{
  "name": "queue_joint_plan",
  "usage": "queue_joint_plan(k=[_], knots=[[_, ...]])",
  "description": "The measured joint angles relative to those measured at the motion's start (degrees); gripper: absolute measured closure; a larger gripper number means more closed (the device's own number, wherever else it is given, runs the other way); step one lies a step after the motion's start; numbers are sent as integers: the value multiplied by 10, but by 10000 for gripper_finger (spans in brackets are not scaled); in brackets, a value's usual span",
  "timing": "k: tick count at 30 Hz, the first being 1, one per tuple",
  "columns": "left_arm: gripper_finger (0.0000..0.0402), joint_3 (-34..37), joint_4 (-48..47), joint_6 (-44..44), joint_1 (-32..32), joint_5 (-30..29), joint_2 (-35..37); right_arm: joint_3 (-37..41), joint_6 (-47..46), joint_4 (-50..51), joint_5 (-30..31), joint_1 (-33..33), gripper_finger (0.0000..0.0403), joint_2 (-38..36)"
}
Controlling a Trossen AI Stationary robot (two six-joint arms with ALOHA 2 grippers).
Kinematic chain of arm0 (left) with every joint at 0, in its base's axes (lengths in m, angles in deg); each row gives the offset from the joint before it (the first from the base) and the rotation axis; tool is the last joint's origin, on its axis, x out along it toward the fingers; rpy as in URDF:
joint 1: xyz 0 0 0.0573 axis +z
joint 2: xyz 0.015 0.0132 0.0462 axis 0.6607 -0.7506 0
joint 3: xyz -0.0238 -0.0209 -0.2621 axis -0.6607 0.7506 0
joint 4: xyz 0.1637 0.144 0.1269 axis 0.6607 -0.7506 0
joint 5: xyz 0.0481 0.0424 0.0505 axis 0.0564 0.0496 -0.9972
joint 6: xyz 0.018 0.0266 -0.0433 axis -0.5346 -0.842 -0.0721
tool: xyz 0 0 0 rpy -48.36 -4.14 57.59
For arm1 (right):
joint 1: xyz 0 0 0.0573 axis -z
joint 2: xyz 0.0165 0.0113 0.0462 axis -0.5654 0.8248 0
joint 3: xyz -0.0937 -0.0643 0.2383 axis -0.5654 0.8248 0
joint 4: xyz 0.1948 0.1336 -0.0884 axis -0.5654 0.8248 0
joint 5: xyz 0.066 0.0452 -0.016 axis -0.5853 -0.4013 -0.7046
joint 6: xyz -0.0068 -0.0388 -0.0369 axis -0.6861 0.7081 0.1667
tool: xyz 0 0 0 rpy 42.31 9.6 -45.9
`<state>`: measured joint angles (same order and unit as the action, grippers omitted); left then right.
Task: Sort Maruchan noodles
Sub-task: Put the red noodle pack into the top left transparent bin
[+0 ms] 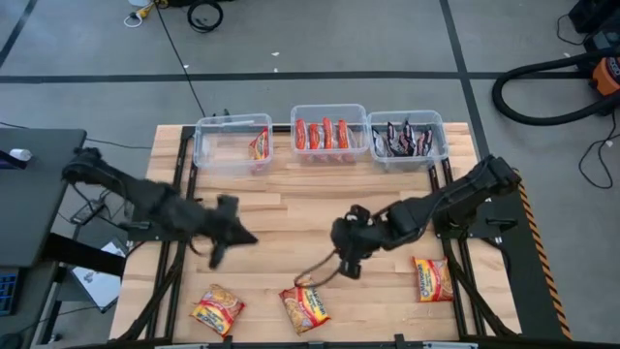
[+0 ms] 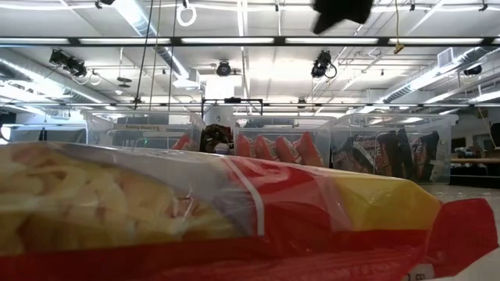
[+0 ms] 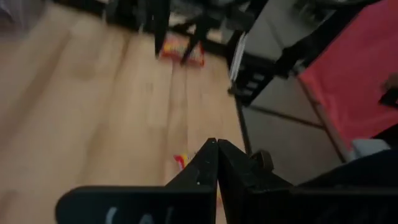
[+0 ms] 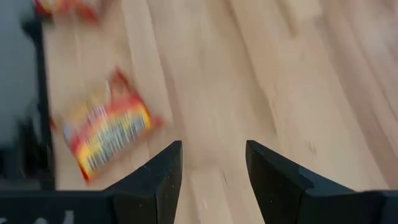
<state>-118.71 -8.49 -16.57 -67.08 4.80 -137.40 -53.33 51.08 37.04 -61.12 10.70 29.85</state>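
While both arms hang over the wooden table [image 1: 291, 208], this is how things lie:
Left gripper [image 1: 221, 254]: pinched tight with nothing in it; above the table's left half.
Right gripper [image 1: 347, 264]: fingers apart, empty; well above the middle of the table.
Loose orange packets: three along the table's front edge; left [image 1: 217, 310], middle, right [image 1: 432, 278].
Clear bins at the table's back edge: left bin [image 1: 232, 142] holds one orange packet; middle bin [image 1: 329, 132] holds red packets; right bin [image 1: 407, 139] holds dark packets.

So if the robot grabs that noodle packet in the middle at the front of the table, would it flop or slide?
The noodle packet lies flat and looks boxy, so it would probably stay fairly stiff. Its shiny wrapper on the smooth wooden table suggests it slides easily when pushed. It looks thin, so likely light.
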Motion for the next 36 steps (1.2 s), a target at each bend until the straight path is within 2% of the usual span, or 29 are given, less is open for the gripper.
queue_joint_plan(k=[3,6,9,12,16,18,21,23,26,31,36], knots=[[392,-16,10,55,-48,-40,-78,0,-4,72,-2,-26,222,-4],[381,-57,11,108,-66,-42,-165,0,-10,139,8,-59,221,-25],[372,-119,3,115,-75,-39,-251,0,-20,200,37,-89,222,-50],[369,-190,-40,84,-75,-36,-332,0,-35,243,66,-110,221,-75],[368,-271,-92,-54,-74,-27,-421,0,-37,268,84,-131,222,-102],[368,-306,-114,-106,-63,15,-455,0,-38,274,86,-138,221,-112],[360,-344,-137,-136,-25,142,-502,0,-53,275,82,-149,221,-127],[348,-360,-137,-175,-2,191,-532,0,-75,276,80,-157,221,-135],[323,-388,-134,-258,24,218,-572,0,-110,276,75,-170,218,-146],[267,-434,-141,-323,57,288,-642,0,-157,290,71,-193,197,-160],[221,-461,-129,-413,65,287,-688,0,-187,312,70,-210,164,-163]])
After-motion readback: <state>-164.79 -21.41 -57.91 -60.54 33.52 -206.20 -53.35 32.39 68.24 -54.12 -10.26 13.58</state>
